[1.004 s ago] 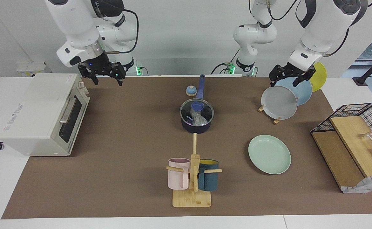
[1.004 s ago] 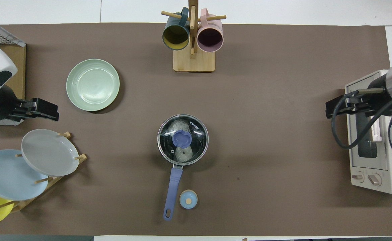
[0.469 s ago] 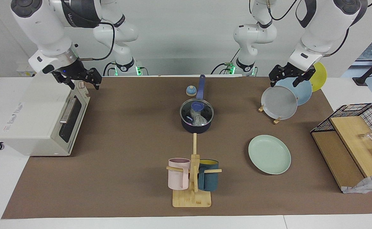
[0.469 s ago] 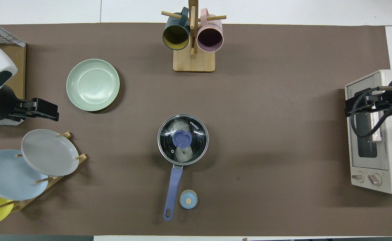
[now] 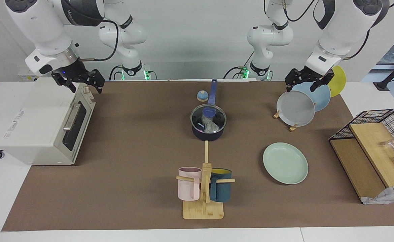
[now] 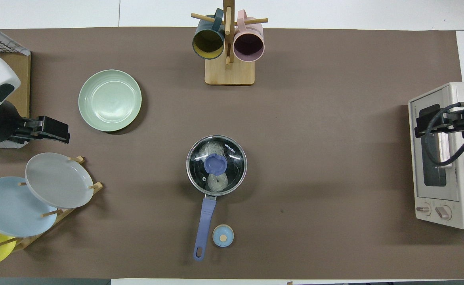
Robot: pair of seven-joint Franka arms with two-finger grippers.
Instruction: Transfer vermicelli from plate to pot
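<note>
Facing view, read across from the toaster oven (image 5: 45, 121) at the right arm's end of the table: the right gripper (image 5: 81, 82) hangs over the oven's top corner nearest the robots, fingers spread, holding nothing. At mid-table stands the pot (image 5: 208, 124), its glass lid (image 5: 208, 117) on and its blue handle pointing toward the robots. The vermicelli (image 5: 209, 125) lies inside it, well apart from both grippers. The plate (image 5: 285, 163) sits bare on the brown mat (image 5: 133, 151), farther from the robots than the pot and toward the left arm's end. The left gripper (image 5: 306, 80) hangs over the plate rack (image 5: 292, 127), fingers apart, empty.

Open mat surrounds the pot. The mug stand (image 5: 203, 198) stands farther from the robots than the pot, and a small blue knob-shaped object (image 5: 202, 96) rests just beside the pot's handle.

The overhead view shows both noodle nests (image 6: 215, 166) through the lid. The facing view alone shows each gripper raised clear of what lies under it.
</note>
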